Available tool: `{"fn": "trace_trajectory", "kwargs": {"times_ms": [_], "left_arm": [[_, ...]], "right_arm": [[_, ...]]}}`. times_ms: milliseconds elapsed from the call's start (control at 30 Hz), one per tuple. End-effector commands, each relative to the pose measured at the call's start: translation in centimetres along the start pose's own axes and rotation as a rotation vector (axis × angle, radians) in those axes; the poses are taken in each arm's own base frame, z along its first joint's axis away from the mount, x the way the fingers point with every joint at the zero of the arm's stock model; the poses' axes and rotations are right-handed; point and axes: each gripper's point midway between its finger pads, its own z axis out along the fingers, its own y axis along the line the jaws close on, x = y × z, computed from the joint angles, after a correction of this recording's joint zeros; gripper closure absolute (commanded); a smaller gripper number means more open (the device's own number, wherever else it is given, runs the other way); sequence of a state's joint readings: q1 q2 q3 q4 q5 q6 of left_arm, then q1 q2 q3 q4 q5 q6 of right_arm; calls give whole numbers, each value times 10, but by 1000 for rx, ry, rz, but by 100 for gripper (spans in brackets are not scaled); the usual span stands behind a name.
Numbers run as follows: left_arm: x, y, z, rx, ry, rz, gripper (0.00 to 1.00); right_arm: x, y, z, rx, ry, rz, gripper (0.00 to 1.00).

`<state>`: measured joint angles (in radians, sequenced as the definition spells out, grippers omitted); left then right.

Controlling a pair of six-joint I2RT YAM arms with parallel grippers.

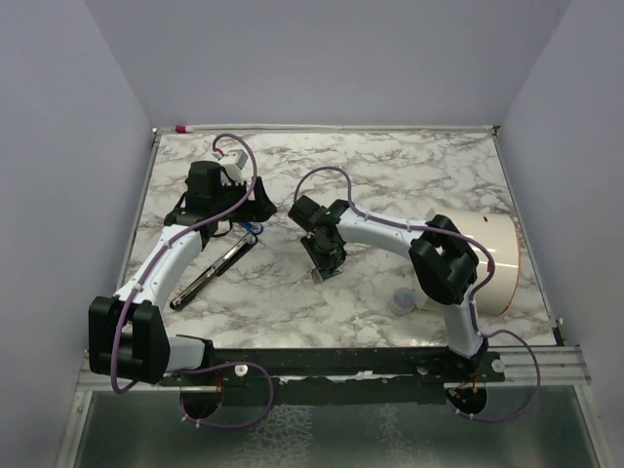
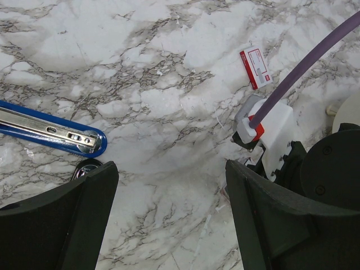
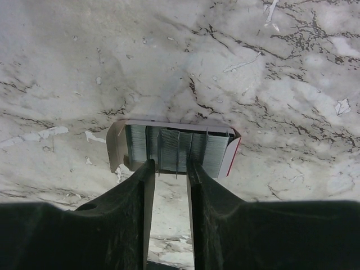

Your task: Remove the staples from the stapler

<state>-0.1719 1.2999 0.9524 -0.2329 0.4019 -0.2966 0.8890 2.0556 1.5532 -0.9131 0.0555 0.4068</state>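
Peering down, I see my right fingers (image 3: 129, 208) closing on a strip of staples (image 3: 171, 151) in a partly hidden box (image 3: 116, 147), my left fingers (image 2: 62, 219) spread beside the edge-cropped stapler (image 2: 50, 130) on the bench (image 2: 169, 84).

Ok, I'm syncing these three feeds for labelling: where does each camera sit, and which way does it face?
Top external: above and behind the bases, looking down on the marble table; left arm and right arm show.
Left wrist: on the left arm, facing the table past the open left hand.
Right wrist: on the right arm, facing a small open box past the right hand.
Top and left wrist share the long blue object.
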Motion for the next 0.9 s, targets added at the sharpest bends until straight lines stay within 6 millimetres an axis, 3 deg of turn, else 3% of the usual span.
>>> {"fn": "trace_trajectory", "kwargs": {"times_ms": [0, 533, 867], "left_arm": [[-4, -6, -3, 30, -21, 13, 20], [-3, -5, -2, 31, -18, 13, 20], [-5, -4, -1, 24, -25, 14, 20]], "right_arm": [[-7, 1, -1, 36, -16, -2, 72], [-14, 3, -14, 29, -61, 11, 84], [-36, 10, -61, -93, -226, 36, 84]]}}
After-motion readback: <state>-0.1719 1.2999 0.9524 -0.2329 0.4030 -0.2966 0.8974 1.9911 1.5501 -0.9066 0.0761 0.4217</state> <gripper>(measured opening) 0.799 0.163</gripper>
